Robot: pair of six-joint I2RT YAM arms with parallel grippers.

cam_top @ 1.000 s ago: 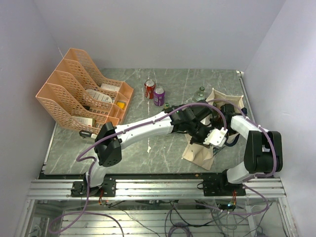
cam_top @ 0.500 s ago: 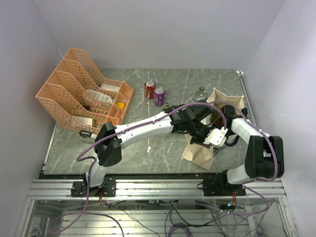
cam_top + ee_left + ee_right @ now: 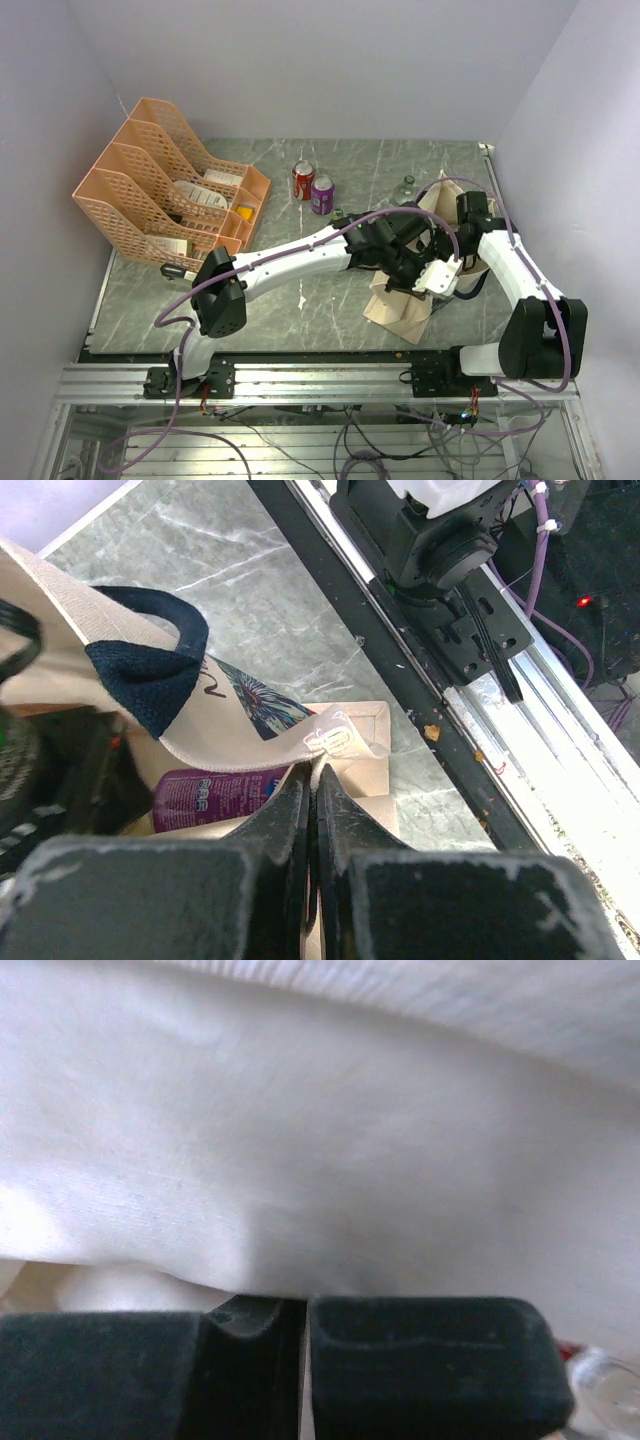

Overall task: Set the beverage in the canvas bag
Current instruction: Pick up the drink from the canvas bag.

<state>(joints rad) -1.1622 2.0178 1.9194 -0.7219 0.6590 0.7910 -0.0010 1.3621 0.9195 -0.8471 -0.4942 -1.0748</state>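
The right gripper [image 3: 305, 1305], wide open a second ago, now stands closed against the cloth of the canvas bag [image 3: 398, 312]. The left gripper [image 3: 312, 785] pinches its near rim. We judge the mouth is being spread. A purple can [image 3: 205, 792] shows within it. A red can [image 3: 303, 180] waits beyond the left arm.

Your right wrist camera sits right up against the canvas bag [image 3: 320, 1130]: cream cloth fills nearly all you see, with a coarser ribbed weave along the far edge and a soft fold sagging toward the near left. At the near edge, the right end effector [image 3: 305, 1360] has its two dark padded fingers [image 3: 430, 1365] pressed together, only a thin seam between them. The cloth comes down to their tips; whether any is pinched, you cannot tell. At the near right corner is a pale shape [image 3: 603, 1375], too blurred to name.
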